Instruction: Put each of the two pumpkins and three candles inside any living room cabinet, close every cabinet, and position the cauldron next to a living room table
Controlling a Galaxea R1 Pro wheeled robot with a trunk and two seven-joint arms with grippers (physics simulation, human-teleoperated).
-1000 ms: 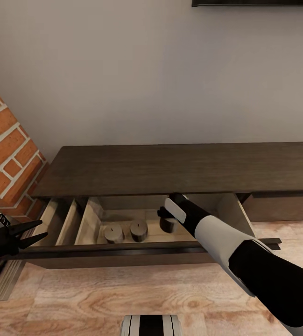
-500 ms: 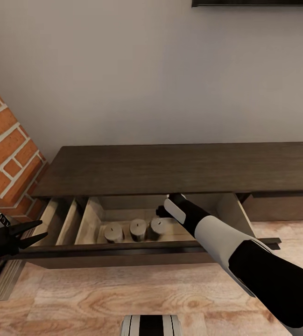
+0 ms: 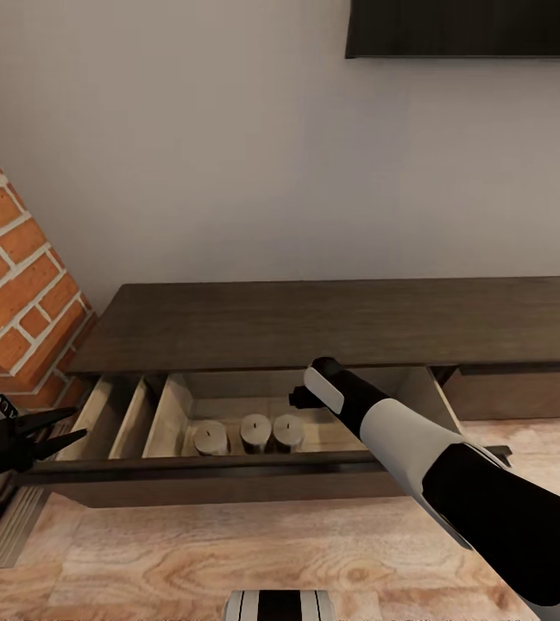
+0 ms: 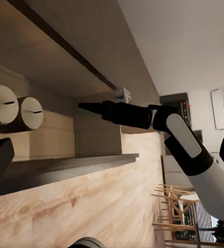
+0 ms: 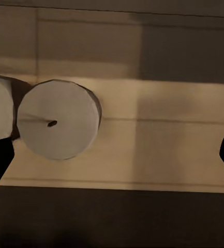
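The dark-brown cabinet (image 3: 331,323) has its wide drawer (image 3: 228,479) pulled out. Three tan candles (image 3: 255,431) stand upright in a row in the drawer's middle compartment. My right arm reaches into the drawer just right of them. In the right wrist view my right gripper (image 5: 112,155) is open, with the nearest candle (image 5: 57,126) beside one fingertip and untouched. My left gripper (image 3: 72,429) hovers open and empty at the drawer's left end. Two candles (image 4: 18,106) and the right gripper's fingers (image 4: 117,112) show in the left wrist view. The pumpkins, the cauldron and the table are out of view.
A brick pillar (image 3: 12,267) stands at the left of the cabinet. A dark screen (image 3: 469,26) hangs on the wall above. Narrow divided compartments (image 3: 133,414) fill the drawer's left end. A shut drawer front (image 3: 521,392) lies to the right. Wooden floor (image 3: 228,543) spreads in front.
The right gripper set the third candle down beside the other two, let go and drew back a little. The head camera has tilted up, so the whole picture has shifted.
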